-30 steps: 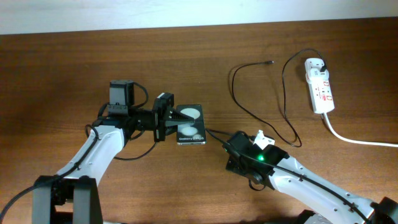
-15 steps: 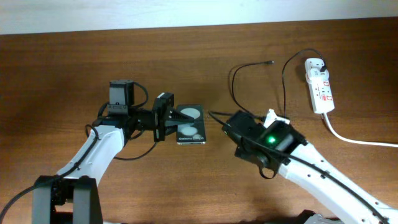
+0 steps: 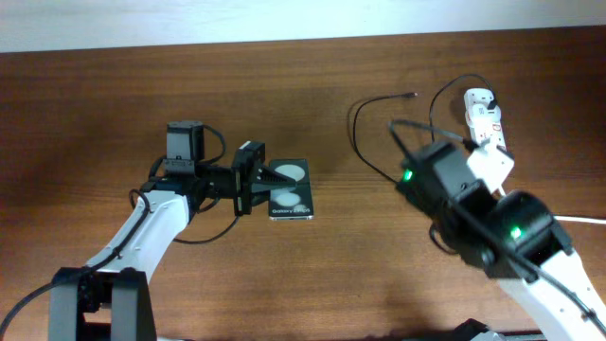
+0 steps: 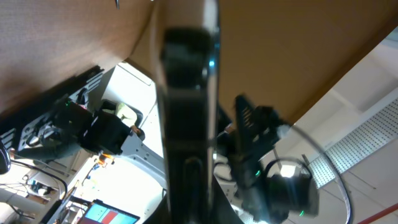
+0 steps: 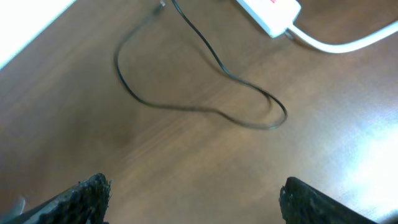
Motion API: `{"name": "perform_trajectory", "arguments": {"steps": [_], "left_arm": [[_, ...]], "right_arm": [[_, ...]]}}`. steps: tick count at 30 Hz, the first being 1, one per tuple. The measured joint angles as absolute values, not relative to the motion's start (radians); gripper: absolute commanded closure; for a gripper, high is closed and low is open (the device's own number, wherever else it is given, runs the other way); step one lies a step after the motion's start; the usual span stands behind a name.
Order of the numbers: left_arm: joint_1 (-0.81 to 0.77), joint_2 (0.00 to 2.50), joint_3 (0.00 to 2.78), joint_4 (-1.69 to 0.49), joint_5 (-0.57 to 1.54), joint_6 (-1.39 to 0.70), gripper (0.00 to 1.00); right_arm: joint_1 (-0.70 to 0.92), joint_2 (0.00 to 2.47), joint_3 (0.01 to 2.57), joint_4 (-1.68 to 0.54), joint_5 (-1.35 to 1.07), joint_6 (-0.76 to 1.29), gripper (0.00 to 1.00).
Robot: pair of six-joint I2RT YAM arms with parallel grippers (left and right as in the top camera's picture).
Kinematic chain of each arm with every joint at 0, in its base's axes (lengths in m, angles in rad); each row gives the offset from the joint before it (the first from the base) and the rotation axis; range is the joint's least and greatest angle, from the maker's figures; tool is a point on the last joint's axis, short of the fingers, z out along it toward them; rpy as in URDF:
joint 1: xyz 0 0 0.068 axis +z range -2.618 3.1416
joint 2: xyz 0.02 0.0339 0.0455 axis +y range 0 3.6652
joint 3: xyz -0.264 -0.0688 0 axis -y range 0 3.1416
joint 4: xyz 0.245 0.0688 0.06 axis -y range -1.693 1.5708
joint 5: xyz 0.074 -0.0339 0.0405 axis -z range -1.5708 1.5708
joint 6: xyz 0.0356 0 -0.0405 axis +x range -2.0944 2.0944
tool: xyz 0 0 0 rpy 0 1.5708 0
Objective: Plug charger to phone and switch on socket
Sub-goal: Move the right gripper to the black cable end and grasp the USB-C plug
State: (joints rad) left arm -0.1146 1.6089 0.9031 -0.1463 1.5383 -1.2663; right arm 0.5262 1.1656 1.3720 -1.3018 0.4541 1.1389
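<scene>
The phone (image 3: 292, 189) is held up in the air, left of the table's middle, white blobs and lettering up. My left gripper (image 3: 250, 179) is shut on its left edge; in the left wrist view the phone (image 4: 186, 124) is a dark strip running up between the jaws. The charger (image 3: 354, 128) loops thin and black over the wood, its connector tip (image 3: 413, 95) free at the back. My right gripper (image 3: 437, 163) hangs open above the loop, covering part of it. In the right wrist view the charger (image 5: 214, 57) lies far below, nothing between the fingertips (image 5: 93, 193). The socket (image 3: 483, 109) is at the back right.
The socket's end (image 5: 270, 14) and its thick white cord (image 5: 336, 45) show at the top right of the right wrist view. The cord (image 3: 587, 220) runs off the table's right side. Bare wood lies between the phone and the charger loop.
My right arm has risen and swung right and back, from beside the phone to above the charger loop near the socket. The left arm and phone have not moved.
</scene>
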Motion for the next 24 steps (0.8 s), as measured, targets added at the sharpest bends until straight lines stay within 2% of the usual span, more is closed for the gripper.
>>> {"name": "perform_trajectory", "arguments": {"steps": [3, 7, 10, 15, 17, 20, 24], "left_arm": [[-0.115, 1.609, 0.905, -0.146, 1.539, -1.266, 1.0], [-0.115, 1.61, 0.908, -0.146, 1.538, -1.266, 1.0], [-0.115, 1.61, 0.909, -0.145, 1.538, -1.266, 1.0], [-0.115, 1.61, 0.911, -0.147, 1.538, -1.267, 1.0], [-0.115, 1.61, 0.911, -0.146, 1.538, -1.267, 1.0], [-0.115, 1.61, 0.911, -0.146, 1.538, -1.269, 1.0], [-0.115, 1.61, 0.911, -0.146, 1.537, -1.27, 1.0]], "right_arm": [[0.334, 1.266, 1.373, -1.119, 0.311, 0.938, 0.01], [0.207, 1.449, 1.373, -0.921, 0.177, 0.738, 0.01], [0.141, 1.576, 1.373, -0.772, 0.147, 0.701, 0.01], [0.131, 1.76, 1.373, -0.526, 0.095, 0.649, 0.0], [0.131, 1.794, 1.374, -0.452, 0.094, 0.646, 0.04], [0.131, 1.917, 1.479, -0.464, 0.096, 0.636, 0.08], [0.131, 2.192, 1.814, -0.647, 0.104, 0.627, 0.18]]}}
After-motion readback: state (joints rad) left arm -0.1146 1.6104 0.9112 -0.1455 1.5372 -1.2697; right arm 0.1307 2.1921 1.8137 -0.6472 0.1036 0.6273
